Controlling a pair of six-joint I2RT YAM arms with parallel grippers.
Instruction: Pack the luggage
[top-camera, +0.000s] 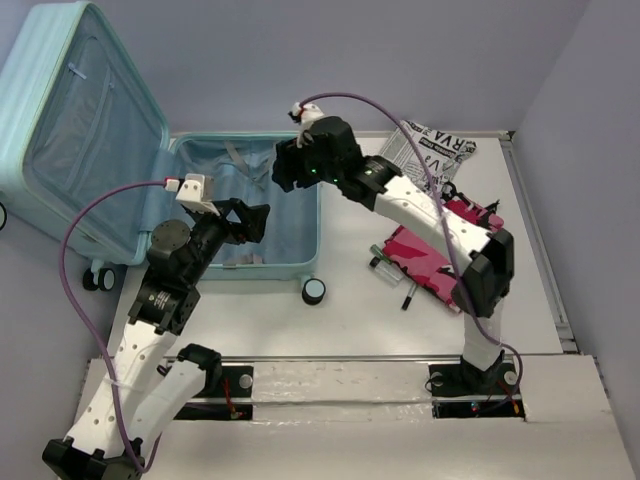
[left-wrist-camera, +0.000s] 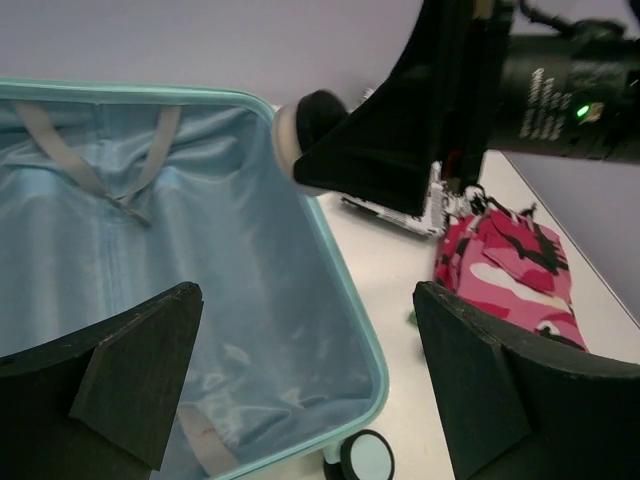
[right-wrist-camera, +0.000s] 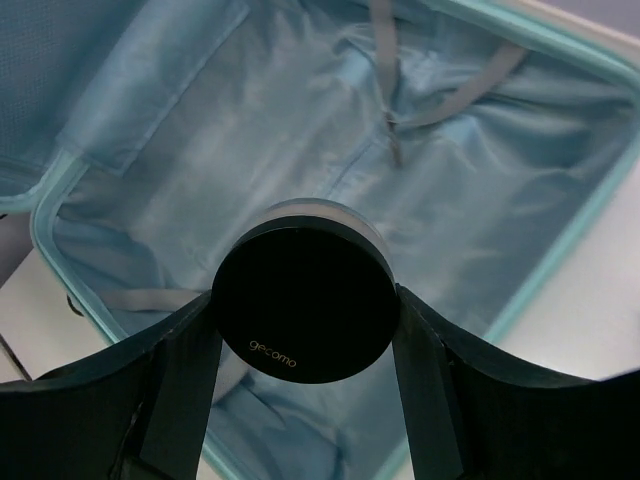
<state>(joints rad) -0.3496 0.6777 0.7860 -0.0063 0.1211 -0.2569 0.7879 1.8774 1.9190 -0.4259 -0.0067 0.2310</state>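
**Item: luggage** (top-camera: 290, 228). Lies open on the tabletop (top-camera: 350, 320), rear left. The lid is propped up and leans away to the left. The base compartment faces up, and its pale blue lining looks bare apart from grey straps (right-wrist-camera: 440, 100).

**Item: right end effector** (top-camera: 292, 165). Hangs above the far right part of the base compartment, clamped on a round jar (right-wrist-camera: 305, 305). The jar has a black cap and a pale body.

**Item: left end effector** (top-camera: 252, 222). Fingers spread apart, holding nothing, over the near part of the base compartment.

**Items waiting, right of the luggage.** A pink camouflage cloth (top-camera: 425, 255), a black-and-white printed bundle (top-camera: 435, 150) and some small stick-like objects too small to identify.

**Step in hand (judged).** Placing the jar into the base compartment; packing looks to be at an early stage.

**Next move calls for (judged).** Lower the jar to the lining, away from the straps and the rim. Then part the fingers, so that the jar is set down rather than dropped and left to roll.

**View notes.**
- The right wrist view alone shows the word "gecomo" on the cap, and bare lining directly beneath it.
- The left wrist view shows the jar side-on, near the right rim.
- Only the top view shows both arms, the raised lid and the waiting items together.
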